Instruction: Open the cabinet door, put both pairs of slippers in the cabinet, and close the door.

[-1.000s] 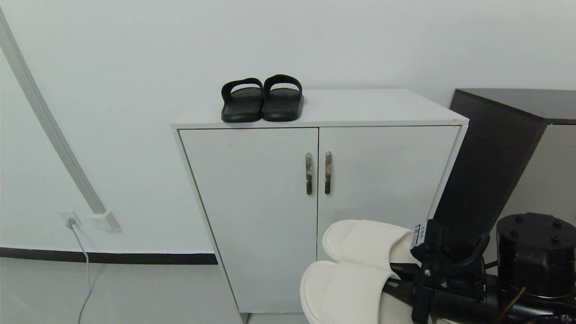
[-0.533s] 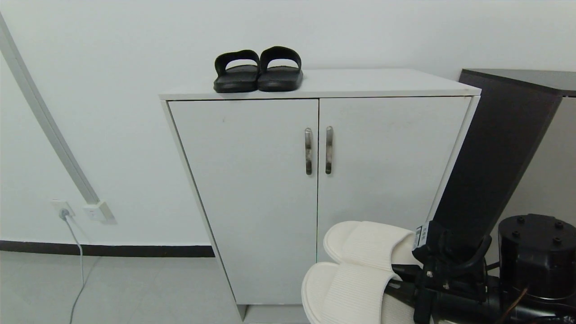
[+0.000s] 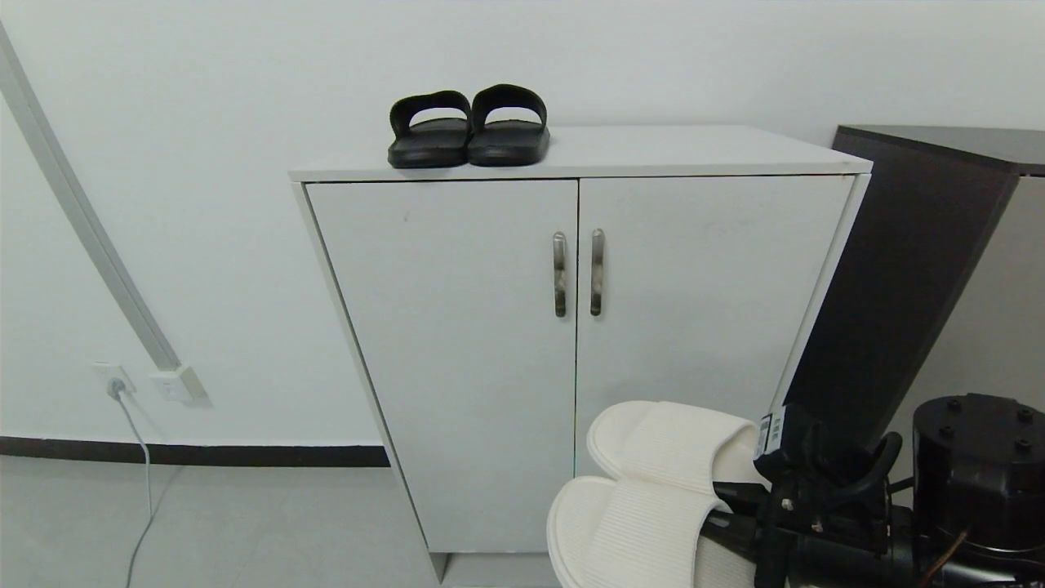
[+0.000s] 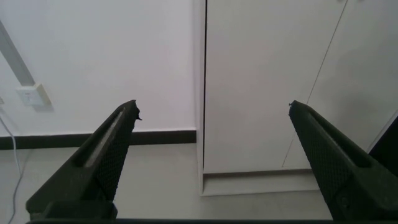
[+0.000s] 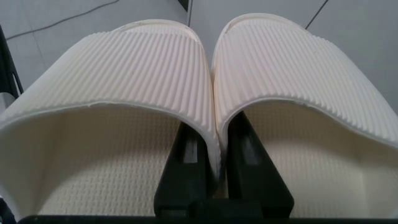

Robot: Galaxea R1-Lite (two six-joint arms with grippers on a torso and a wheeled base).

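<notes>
- Head view: the cabinet (image 3: 694, 151) stands against the wall with its left door (image 3: 457, 351) and right door (image 3: 702, 286) both shut. The left handle (image 3: 559, 273) and right handle (image 3: 597, 272) hang upright side by side at the middle seam.
- The black pair (image 3: 468, 131) sits on the cabinet top, near its left front edge. The white pair (image 3: 645, 490) hangs low in front of the right door, carried by the right gripper (image 3: 735, 510).
- We judge the step in hand to be opening a door, since neither pair is inside yet.
- Left wrist view: the left gripper (image 4: 212, 109) has its fingers wide apart with nothing between them. It faces the cabinet's lower left corner, well below the handles, with a socket (image 4: 34, 94) on the wall beside.
- This arm is the free one, so we would raise it to the left handle and bring the fingers in from either side of the bar. We would close firmly, then pull along an arc about the door's outer edge, not straight back. Choosing the left door keeps its swing away from the white pair.
- Right wrist view: one finger sits inside each white slipper, and the two pinch the adjoining strap walls together. The hold looks secure. We would keep this arm low and quiet while the door swings, because ribbed straps could slip if jolted.
</notes>
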